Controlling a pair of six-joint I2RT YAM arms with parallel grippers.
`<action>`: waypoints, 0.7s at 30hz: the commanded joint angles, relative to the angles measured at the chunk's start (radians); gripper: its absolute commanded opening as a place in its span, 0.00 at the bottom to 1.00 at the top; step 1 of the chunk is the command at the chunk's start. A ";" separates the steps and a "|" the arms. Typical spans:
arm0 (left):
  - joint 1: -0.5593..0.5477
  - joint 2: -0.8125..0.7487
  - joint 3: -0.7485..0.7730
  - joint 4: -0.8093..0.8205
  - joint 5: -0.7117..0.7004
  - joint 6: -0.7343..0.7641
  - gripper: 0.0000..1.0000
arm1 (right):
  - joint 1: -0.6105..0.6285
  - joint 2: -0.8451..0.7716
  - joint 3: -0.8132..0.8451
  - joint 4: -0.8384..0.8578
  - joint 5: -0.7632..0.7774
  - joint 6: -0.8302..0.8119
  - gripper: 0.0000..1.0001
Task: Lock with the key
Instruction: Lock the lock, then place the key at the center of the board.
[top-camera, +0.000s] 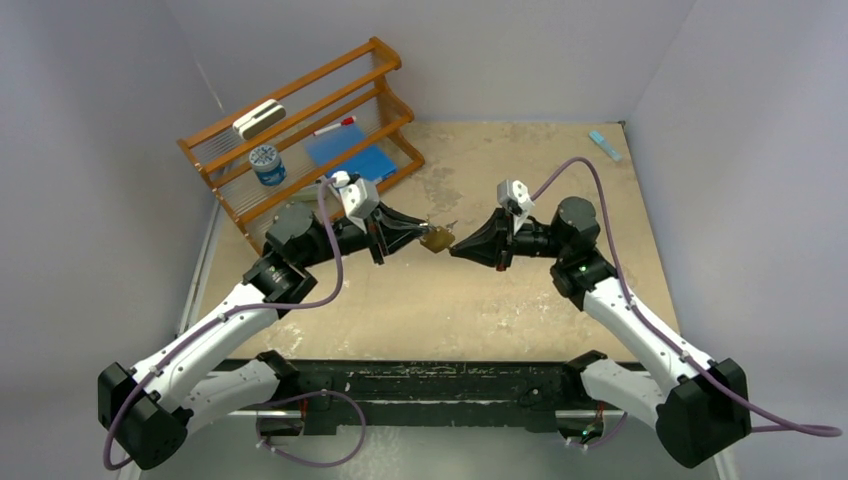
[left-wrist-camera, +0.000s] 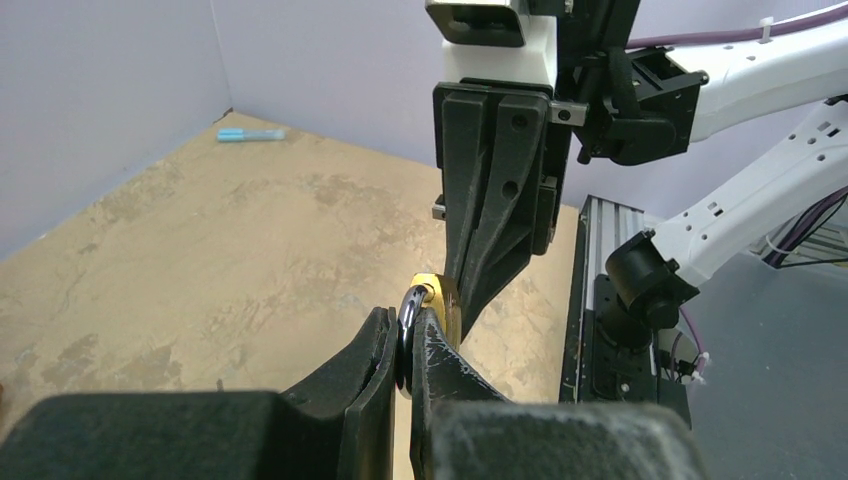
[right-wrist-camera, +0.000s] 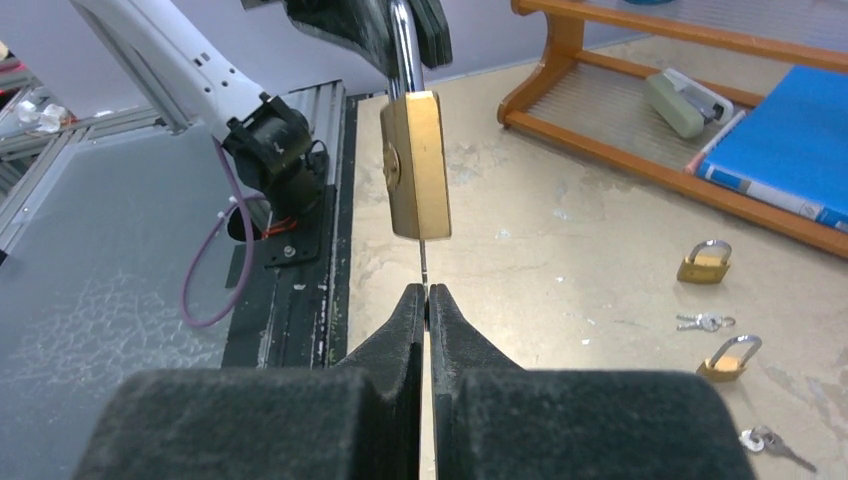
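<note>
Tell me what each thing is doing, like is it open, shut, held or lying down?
Padlock: held up by its shackle, key tip at its keyhole end; locked or not, cannot tell.
Key: pinched edge-on, pointing sideways into the padlock's keyhole end.
Left jaws: shut on the shackle.
Right jaws: shut on the key.
Two spare padlocks: lying on the table, untouched.
Spare keys: lying loose beside them.

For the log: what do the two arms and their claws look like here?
The left arm and right arm have white links and black joint housings. The left claw and right claw are matte black, with tapered wedge fingers and a white camera block behind each. A purple cable runs along each arm.
</note>
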 joint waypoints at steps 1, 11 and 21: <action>0.040 -0.053 0.059 0.142 -0.042 -0.017 0.00 | -0.001 -0.021 -0.099 0.057 0.034 0.028 0.00; 0.061 0.016 0.107 0.062 -0.156 -0.005 0.00 | -0.001 -0.104 -0.177 -0.042 0.458 0.067 0.00; -0.018 0.284 0.150 0.029 -0.720 -0.042 0.00 | -0.002 -0.101 -0.110 -0.219 1.055 0.150 0.00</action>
